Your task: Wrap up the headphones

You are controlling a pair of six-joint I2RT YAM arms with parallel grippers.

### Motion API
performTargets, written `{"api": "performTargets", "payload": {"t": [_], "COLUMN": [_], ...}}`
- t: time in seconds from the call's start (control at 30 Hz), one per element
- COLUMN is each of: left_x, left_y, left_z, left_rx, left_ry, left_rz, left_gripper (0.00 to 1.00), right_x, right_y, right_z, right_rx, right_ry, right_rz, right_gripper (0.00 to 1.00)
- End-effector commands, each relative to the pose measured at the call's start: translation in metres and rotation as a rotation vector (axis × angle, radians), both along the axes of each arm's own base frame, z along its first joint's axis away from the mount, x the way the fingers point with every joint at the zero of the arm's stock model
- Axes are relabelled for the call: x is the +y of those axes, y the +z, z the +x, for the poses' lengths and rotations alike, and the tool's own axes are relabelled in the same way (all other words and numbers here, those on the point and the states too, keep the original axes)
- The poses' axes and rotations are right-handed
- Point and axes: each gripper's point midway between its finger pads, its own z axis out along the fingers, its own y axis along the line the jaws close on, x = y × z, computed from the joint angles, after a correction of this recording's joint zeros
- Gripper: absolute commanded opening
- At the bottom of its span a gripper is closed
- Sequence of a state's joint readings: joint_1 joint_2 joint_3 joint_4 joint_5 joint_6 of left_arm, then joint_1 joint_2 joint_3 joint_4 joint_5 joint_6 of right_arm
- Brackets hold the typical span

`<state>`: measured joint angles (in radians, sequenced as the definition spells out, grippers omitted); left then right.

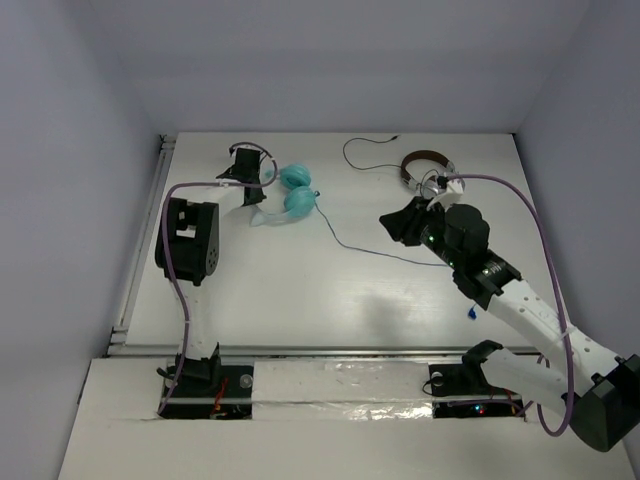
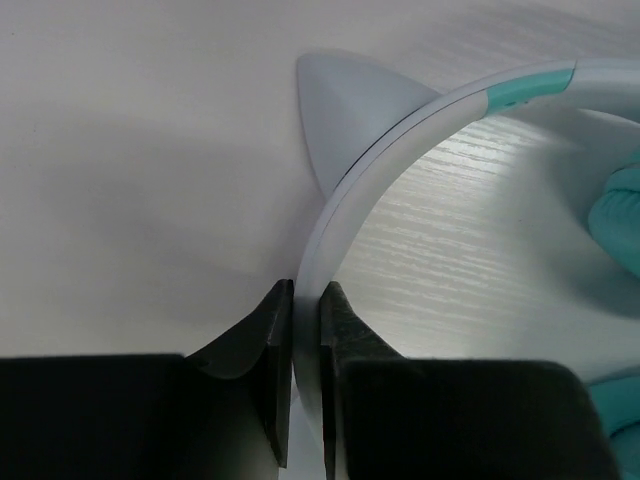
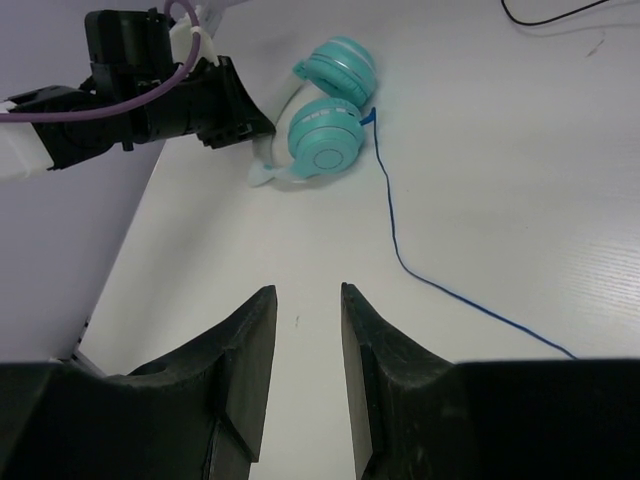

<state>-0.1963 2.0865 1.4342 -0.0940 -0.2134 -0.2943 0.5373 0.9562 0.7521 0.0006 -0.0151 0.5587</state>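
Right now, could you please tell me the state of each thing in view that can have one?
Left end effector: shut on the headband.
Right end effector: open, empty.
Teal headphones: lying on the table, held by the headband.
Blue cable: loose across the table, not wrapped.
Brown headphones: lying on the table, not held.
Black cable: loose.

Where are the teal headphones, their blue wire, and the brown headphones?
teal headphones (image 3: 327, 142), right wrist view, on the nearer round earcup.
blue wire (image 3: 388, 215), right wrist view, on its stretch below the earcups.
brown headphones (image 1: 422, 154), top external view, on the brown headband.
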Motion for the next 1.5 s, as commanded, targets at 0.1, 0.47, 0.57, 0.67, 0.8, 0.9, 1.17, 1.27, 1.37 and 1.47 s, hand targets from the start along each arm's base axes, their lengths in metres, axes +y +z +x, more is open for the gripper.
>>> {"api": "performTargets", "payload": {"t": [0.1,0.47,0.57,0.67,0.8,0.9,1.17,1.27,1.37,1.47], "left_x": [-0.011,-0.045,-0.058,-0.069,-0.081,-0.087,-0.091,-0.092,-0.09,-0.09], "left_y": [0.031,0.204,0.243,0.271,0.304,0.321,0.368,0.388,0.406,0.419], "left_z": [0.003,-0.024,-0.032,-0.04,-0.05,-0.062,-0.08,-0.083,-0.086,-0.091], "left_rx": [-0.014,-0.251,-0.315,-0.353,-0.405,-0.435,-0.52,-0.551,-0.582,-0.608], "left_ry": [-0.064,-0.246,-0.297,-0.349,-0.422,-0.46,-0.51,-0.513,-0.516,-0.527], "left_rz": [-0.016,-0.196,-0.268,-0.32,-0.378,-0.411,-0.443,-0.452,-0.444,-0.448], "left_gripper": [0.0,0.0,0.0,0.0,0.0,0.0,0.0,0.0,0.0,0.0], "right_x": [0.004,0.063,0.067,0.063,0.048,0.043,0.035,0.029,0.021,0.019], "right_y": [0.016,-0.015,-0.011,-0.016,-0.024,-0.027,-0.04,-0.056,-0.056,-0.058], "right_z": [0.006,-0.006,-0.005,0.007,0.034,0.048,0.064,0.076,0.077,0.076], "right_rx": [-0.075,-0.071,-0.104,-0.106,-0.088,-0.106,-0.084,-0.055,-0.056,-0.054], "right_ry": [0.002,0.364,0.384,0.373,0.326,0.3,0.248,0.184,0.162,0.169], "right_rz": [0.041,0.041,0.044,0.03,0.012,-0.042,-0.128,-0.149,-0.124,-0.118], "right_gripper": [0.23,0.01,0.18,0.53,0.7,0.79,0.79,0.78,0.77,0.75]}}
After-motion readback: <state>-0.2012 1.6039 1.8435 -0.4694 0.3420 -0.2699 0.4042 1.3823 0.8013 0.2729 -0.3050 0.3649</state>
